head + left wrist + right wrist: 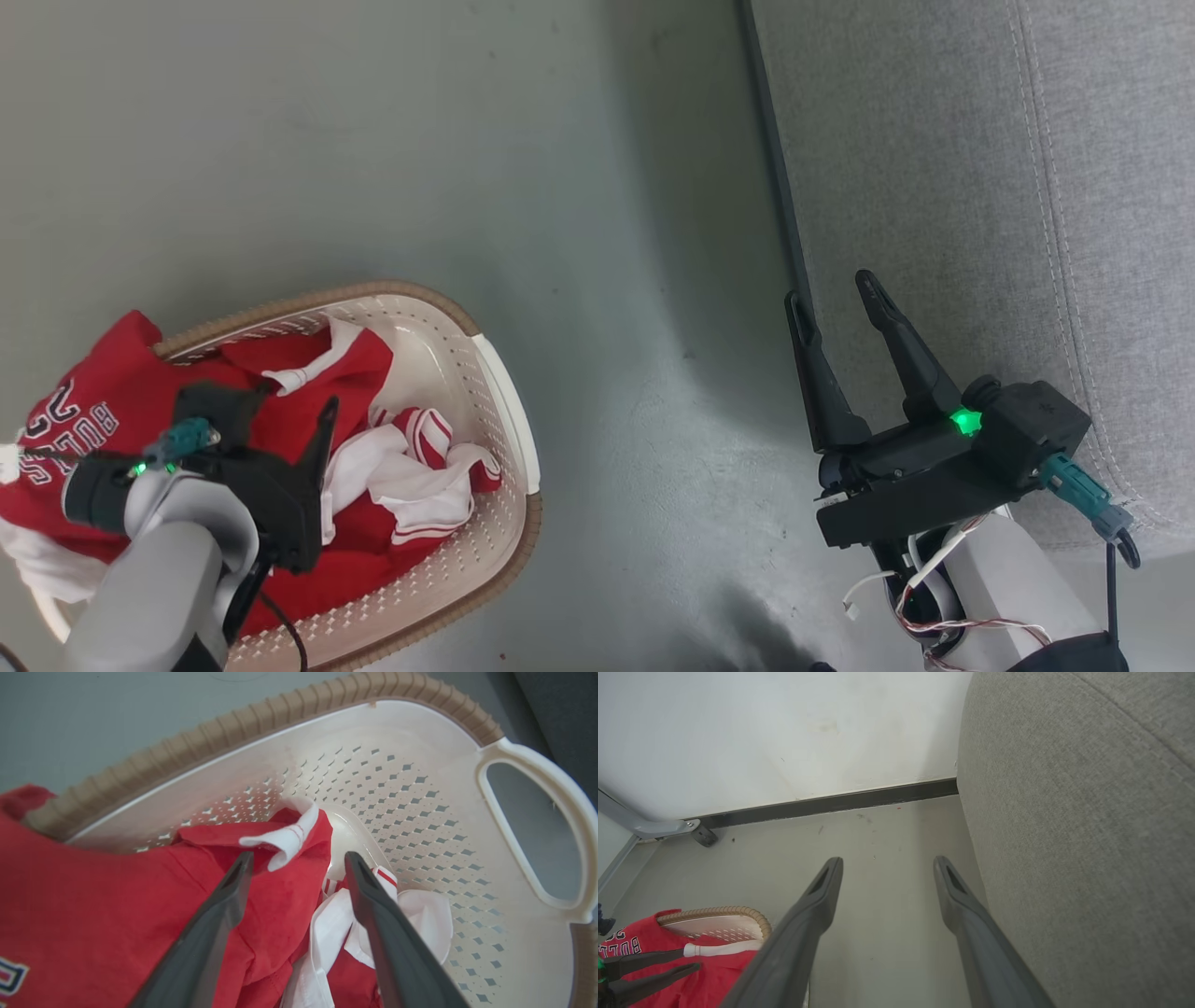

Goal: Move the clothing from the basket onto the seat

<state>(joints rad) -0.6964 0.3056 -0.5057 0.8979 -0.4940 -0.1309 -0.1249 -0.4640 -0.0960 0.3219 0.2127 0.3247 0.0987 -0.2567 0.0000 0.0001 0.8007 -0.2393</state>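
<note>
The cream basket (pixel 505 407) with a brown rim stands on the floor at lower left and holds the red and white clothing (pixel 121 401). A red garment with "BULLS" lettering hangs over its left rim. My left gripper (pixel 289 411) is down inside the basket, open. In the left wrist view its fingers (pixel 297 858) straddle a fold of the red clothing (pixel 280 896) without pinching it, and the basket (pixel 280 718) wall lies behind. My right gripper (pixel 829 289) is open and holds nothing, over the floor beside the grey seat (pixel 934 140). Seen from the wrist, the right gripper (pixel 887 861) has the seat (pixel 1087 835) on its right.
Bare grey floor (pixel 607 233) separates basket and seat. The right wrist view has a white wall with a dark baseboard (pixel 831 802), a metal leg with a caster (pixel 698 833), and the basket (pixel 719 912) with clothing (pixel 714 970) at lower left.
</note>
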